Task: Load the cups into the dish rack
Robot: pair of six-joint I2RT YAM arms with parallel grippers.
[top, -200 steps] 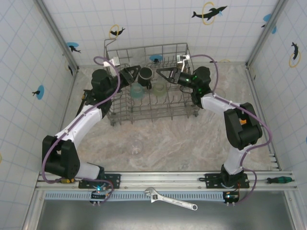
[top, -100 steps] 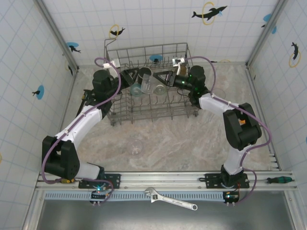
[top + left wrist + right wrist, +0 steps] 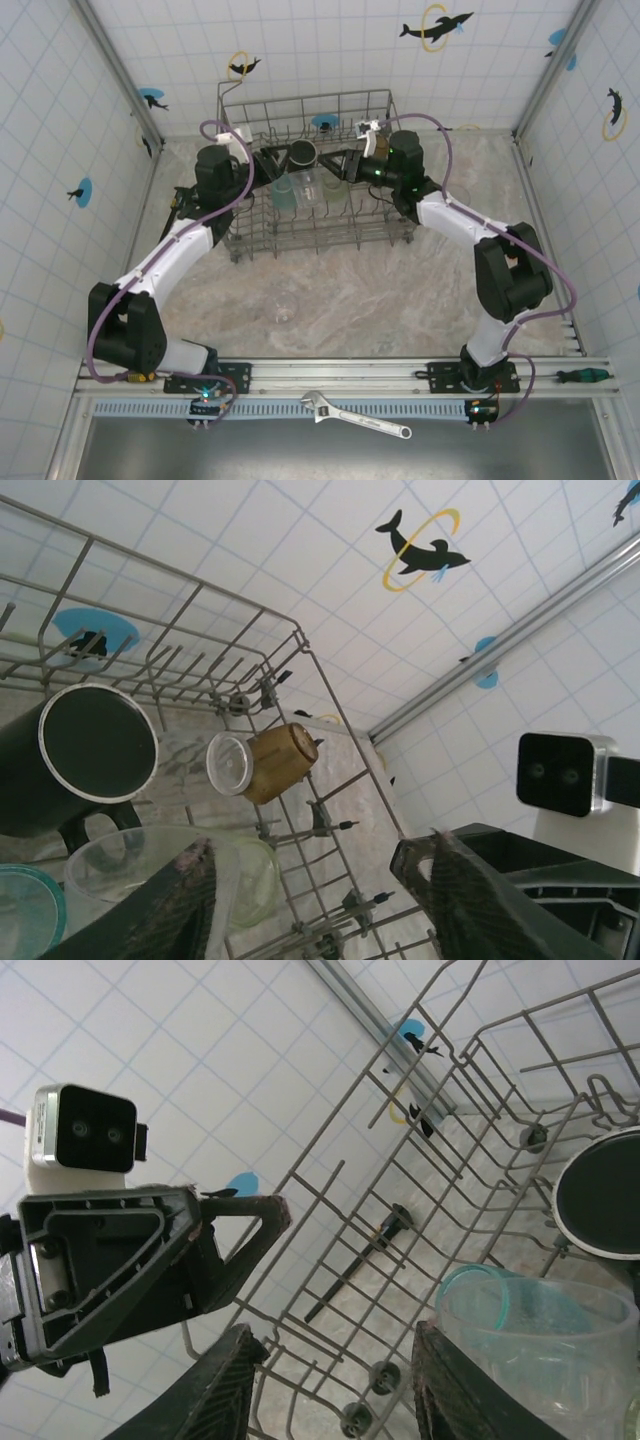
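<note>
Left gripper (image 3: 320,852) and right gripper (image 3: 338,1345) over grey wire rectangular dish rack (image 3: 300,237). Both jaws apart, nothing between. Clear round glass (image 3: 118,865) just beside black handled mug (image 3: 95,742) in rack.

Left hand (image 3: 272,166) and right hand (image 3: 338,163) face each other over the dish rack (image 3: 310,238), the black mug (image 3: 303,153) between them.

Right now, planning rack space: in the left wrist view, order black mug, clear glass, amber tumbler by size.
1. black mug and clear glass: look alike; glass partly hidden, so unranked.
2. amber tumbler: smallest.
</note>
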